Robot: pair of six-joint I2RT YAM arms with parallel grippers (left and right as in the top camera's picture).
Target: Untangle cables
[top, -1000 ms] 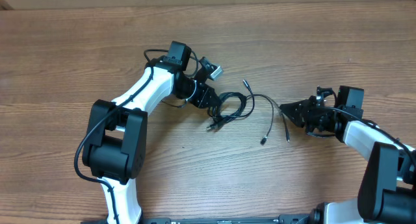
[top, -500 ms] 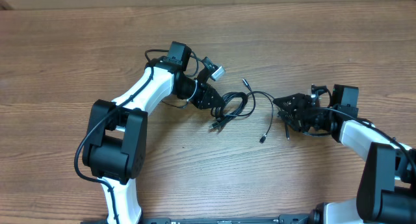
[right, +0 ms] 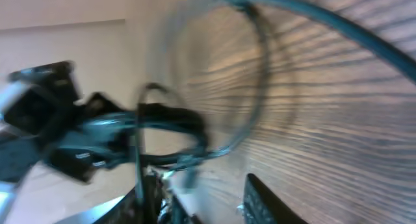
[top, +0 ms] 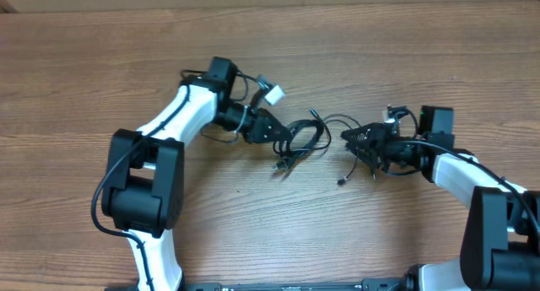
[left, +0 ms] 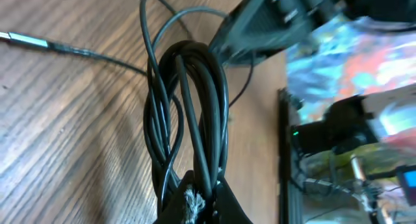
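Note:
The cables lie mid-table as a coiled black bundle point(top: 304, 139) with a thin loop point(top: 337, 121) running right and plug ends point(top: 342, 181) trailing toward the front. My left gripper point(top: 268, 128) is shut on the bundle's left end. In the left wrist view the jaws point(left: 198, 201) pinch several black strands point(left: 188, 107), and a silver plug point(left: 26, 41) lies on the wood at upper left. My right gripper point(top: 356, 139) is just right of the bundle, next to the thin loop. The right wrist view is blurred: its jaws point(right: 205, 198) are open, with the thin loop point(right: 260, 87) ahead of them.
The wooden table point(top: 422, 63) stretches all round. The right arm's forearm point(top: 456, 169) lies along the right side, and the left arm's white link point(top: 181, 114) slants from the front left. Thicker arm wiring with a white connector point(top: 274, 94) sits behind the left gripper.
My right gripper has moved left, close to the thin loop and the bundle. My left gripper has risen slightly, holding the bundle, and the loose cable ends have barely moved.

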